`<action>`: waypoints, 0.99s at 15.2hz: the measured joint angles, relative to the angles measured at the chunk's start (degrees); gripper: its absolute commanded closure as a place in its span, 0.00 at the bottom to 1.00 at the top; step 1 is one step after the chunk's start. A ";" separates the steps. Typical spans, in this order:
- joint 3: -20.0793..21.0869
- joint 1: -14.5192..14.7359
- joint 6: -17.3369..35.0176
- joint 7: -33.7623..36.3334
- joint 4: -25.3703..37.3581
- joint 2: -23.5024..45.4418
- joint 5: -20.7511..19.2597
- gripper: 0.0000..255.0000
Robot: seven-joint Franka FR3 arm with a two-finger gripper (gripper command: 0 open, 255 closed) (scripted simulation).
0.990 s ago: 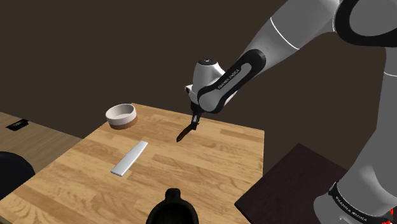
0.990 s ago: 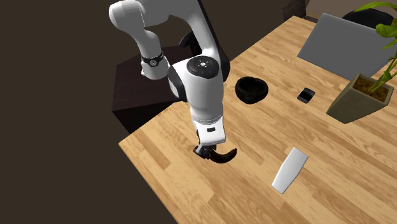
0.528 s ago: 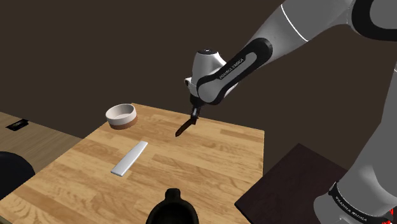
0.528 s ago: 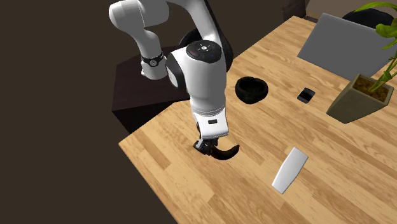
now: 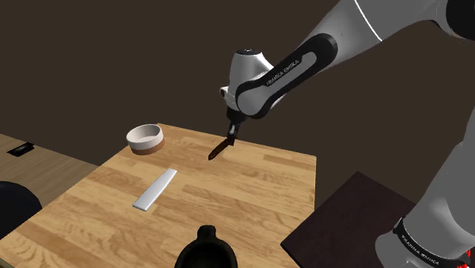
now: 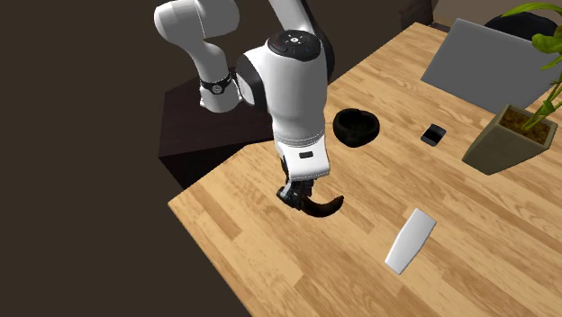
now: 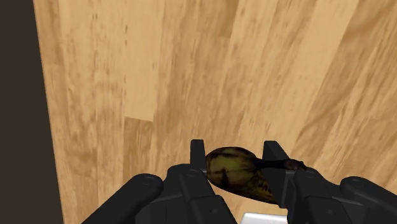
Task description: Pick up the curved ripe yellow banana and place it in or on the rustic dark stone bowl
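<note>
A curved banana (image 6: 324, 206), drawn dark brown to black, hangs in the air above the wooden table (image 6: 270, 261). My gripper (image 6: 295, 196) is shut on one end of it. In the shoulder view the gripper (image 5: 231, 136) is above the table's far side, and the banana (image 5: 219, 150) slants down from it. From the wrist, the two fingers of the gripper (image 7: 235, 149) clasp the banana (image 7: 238, 173) over bare planks. The dark stone bowl (image 6: 356, 126) stands on the table near the stand, and sits at the shoulder view's lower edge (image 5: 204, 247).
On the table lie a flat white slab (image 6: 410, 240), a small dark phone (image 6: 433, 135), a square planter (image 6: 506, 137) and a grey panel (image 6: 486, 63). A white bowl with a brown base (image 5: 145, 138) sits at the far corner. A dark stand (image 5: 346, 221) adjoins the table.
The arm has lifted the banana higher above the table and carried it a little toward the second exterior view's right. The grip on it is unchanged.
</note>
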 measured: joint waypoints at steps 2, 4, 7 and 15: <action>0.64 1.30 0.26 2.33 -2.38 -2.08 -0.45 1.00; 1.48 2.86 0.57 5.26 -4.57 -3.87 -1.12 1.00; 2.86 4.98 1.34 9.50 -8.44 -6.84 -1.91 1.00; 7.68 10.78 2.18 22.19 -14.87 -11.75 -4.33 1.00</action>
